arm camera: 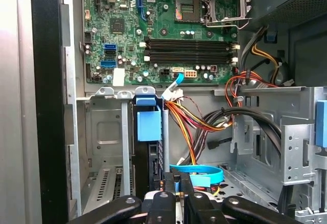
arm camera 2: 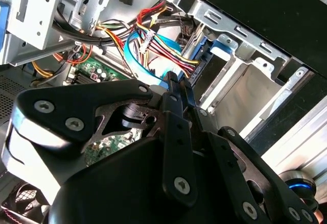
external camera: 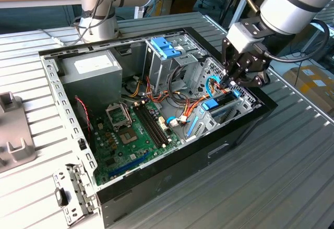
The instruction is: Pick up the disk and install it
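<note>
Black two-finger gripper [external camera: 236, 84] closed together above grey-metal disk in light-blue plastic rail bracket [arm camera: 148, 124], standing on edge in drive bay

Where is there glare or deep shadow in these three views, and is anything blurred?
In the exterior view, daylight washes the ribbed table pale; the case front is dark. In the second wrist view, the gripper looms black and soft-edged, with a bright bay wall beyond. In the first wrist view, the motherboard is evenly lit and crisp.

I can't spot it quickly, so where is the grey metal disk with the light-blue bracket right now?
The grey metal disk with the light-blue bracket stands on edge in the drive bay at the computer case's corner on the exterior view's right, just below the tool, beside the red-and-yellow cables.
</note>
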### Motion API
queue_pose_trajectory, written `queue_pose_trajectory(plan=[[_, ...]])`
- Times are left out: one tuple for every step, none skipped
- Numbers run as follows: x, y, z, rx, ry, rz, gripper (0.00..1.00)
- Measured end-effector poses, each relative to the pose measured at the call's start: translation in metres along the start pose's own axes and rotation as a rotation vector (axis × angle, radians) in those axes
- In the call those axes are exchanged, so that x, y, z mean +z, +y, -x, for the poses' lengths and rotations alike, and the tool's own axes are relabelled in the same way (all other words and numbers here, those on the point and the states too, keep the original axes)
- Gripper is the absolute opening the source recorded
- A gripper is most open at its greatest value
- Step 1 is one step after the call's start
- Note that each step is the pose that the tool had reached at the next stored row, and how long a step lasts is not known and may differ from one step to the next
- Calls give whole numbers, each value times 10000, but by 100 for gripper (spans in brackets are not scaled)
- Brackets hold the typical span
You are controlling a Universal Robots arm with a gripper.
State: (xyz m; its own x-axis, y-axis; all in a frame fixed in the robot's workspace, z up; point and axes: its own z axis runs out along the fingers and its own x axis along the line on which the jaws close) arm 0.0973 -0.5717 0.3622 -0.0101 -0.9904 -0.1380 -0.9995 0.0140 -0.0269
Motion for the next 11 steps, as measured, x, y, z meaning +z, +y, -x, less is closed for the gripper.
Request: queue_pose_trajectory(plan=[[-1,2,-4,0,0,-1,16],[-1,4,-10,0,-1,0,16],[-2,6,-14,0,0,0,16],[-3,8,-18,0,0,0,16],[-3,10,-23,0,0,0,16],[-4,11,-26,0,0,0,16],[-5,13,-32,0,0,0,16],[-6,16,-39,0,0,0,16],[-6,18,-42,0,0,0,16],[-7,20,-47,0,-1,0,16],[-8,22,-53,-1,0,0,16]])
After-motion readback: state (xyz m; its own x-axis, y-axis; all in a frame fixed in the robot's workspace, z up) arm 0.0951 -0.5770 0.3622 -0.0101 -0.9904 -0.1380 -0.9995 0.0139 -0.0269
